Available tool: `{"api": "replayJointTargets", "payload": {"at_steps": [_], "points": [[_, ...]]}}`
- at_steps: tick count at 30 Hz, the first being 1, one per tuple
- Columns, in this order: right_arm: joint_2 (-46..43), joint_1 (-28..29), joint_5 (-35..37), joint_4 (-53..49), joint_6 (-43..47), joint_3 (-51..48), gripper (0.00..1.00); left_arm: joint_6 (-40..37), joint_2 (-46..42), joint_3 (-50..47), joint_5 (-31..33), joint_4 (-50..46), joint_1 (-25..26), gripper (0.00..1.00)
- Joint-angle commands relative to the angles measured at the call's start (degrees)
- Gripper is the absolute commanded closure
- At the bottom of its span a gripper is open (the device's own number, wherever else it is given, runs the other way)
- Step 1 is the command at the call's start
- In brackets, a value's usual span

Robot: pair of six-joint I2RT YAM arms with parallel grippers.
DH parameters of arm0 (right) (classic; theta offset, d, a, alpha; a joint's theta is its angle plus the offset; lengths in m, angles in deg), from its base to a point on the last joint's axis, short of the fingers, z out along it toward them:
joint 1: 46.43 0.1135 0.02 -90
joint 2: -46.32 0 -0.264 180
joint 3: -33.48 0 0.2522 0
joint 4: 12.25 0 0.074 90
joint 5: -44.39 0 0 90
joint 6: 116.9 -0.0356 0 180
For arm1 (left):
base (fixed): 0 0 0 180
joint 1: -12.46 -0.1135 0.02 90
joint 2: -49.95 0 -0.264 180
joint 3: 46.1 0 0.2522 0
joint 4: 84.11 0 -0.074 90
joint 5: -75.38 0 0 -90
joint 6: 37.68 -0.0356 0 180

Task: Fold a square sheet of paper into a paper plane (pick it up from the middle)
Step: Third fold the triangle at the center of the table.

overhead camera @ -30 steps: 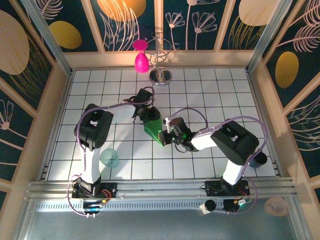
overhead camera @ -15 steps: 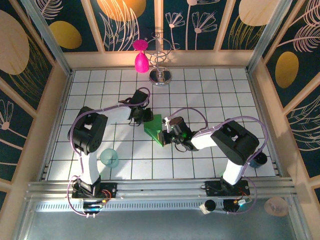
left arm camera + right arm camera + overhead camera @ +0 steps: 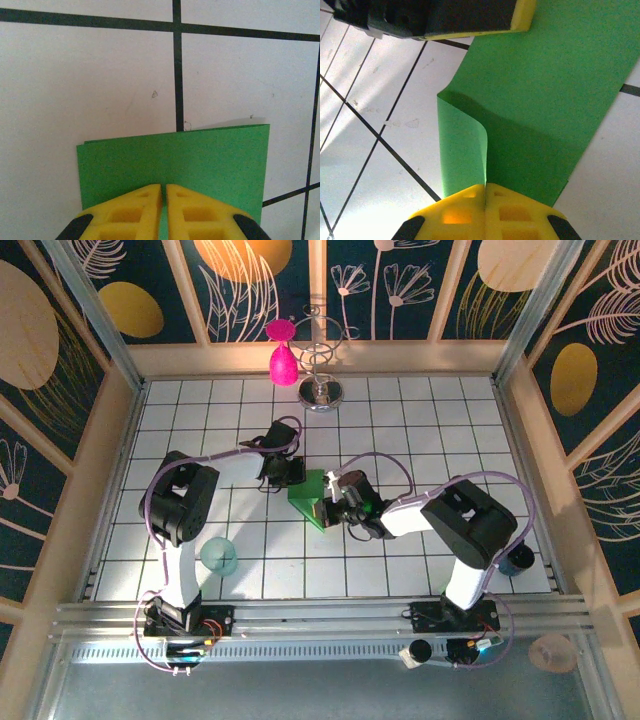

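1. The green square sheet of paper point(image 3: 308, 498), folded over and curling at one side, lies on the white tiled desk point(image 3: 430, 430), well in front of the chrome wire stand point(image 3: 322, 390).
2. The left fingers point(image 3: 159, 200), all but closed, rest on the flat part nearer the stand. The right fingers point(image 3: 482, 197), pressed tight together, grip the raised fold on the side away from the stand.
3. A pink teardrop object point(image 3: 283, 364) hangs just left of the stand. A teal cup point(image 3: 219, 556) sits far in front of the stand and to its left.

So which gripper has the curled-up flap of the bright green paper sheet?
The right gripper: the bright green paper sheet curls up into its closed jaws, while the left gripper sits on a flat part.
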Motion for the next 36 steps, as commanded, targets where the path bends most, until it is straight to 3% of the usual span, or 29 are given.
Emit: {"api": "replayJointTargets", "payload": {"at_steps": [1, 26, 36], "points": [[1.1, -0.6, 0.3, -0.4, 0.2, 1.4, 0.98, -1.2, 3.0, -0.2, 0.1, -3.7, -0.1, 0.87], [3.2, -0.6, -0.7, -2.2, 0.2, 2.3, 0.98, -1.1, 2.4, 0.0, -0.2, -3.7, -0.1, 0.86], [2.9, -0.6, 0.4, -4.8, -0.4, 2.4, 0.99, 2.4, -10.1, 0.5, 2.9, -2.8, -0.1, 0.72]]}}
